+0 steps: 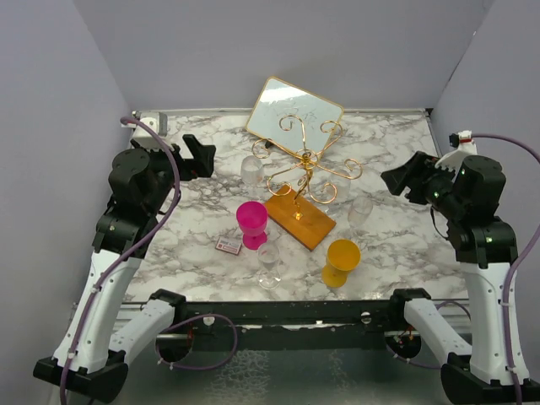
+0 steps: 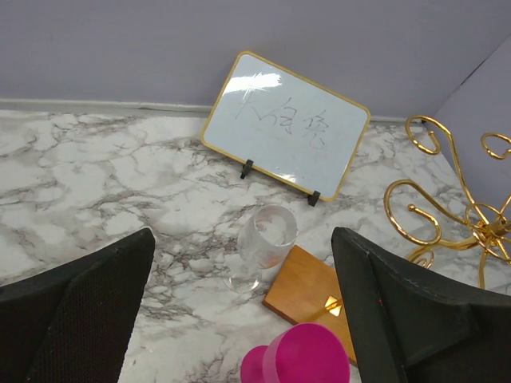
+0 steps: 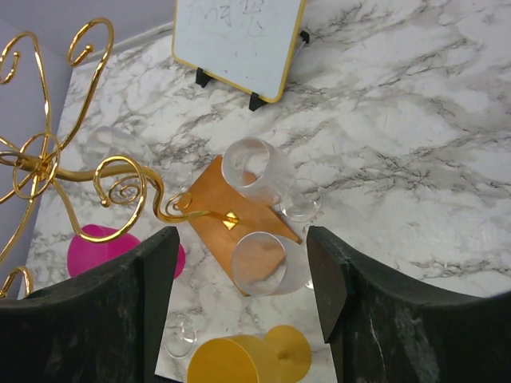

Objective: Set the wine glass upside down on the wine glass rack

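While left tool (image 2: 242,239) and right tool (image 3: 241,231) stand open | gold-framed board (image 2: 285,125) scrawl illegible | card (image 1: 229,245) print unreadable

The marble-patterned bench (image 1: 396,245) carries the wine glass rack (image 1: 301,218), a gold-framed board (image 1: 294,108), a pink goblet (image 1: 251,224), a yellow goblet (image 1: 342,260), a small card (image 1: 229,245) and several clear wine glasses (image 1: 269,263).

Clear glass (image 2: 267,235) stands mid-frame, just left of the rack (image 2: 307,289) base. Gold-framed board (image 2: 283,124) upper centre, pink cup (image 2: 307,357) at bottom edge. Black fingers (image 2: 80,319) wide apart.
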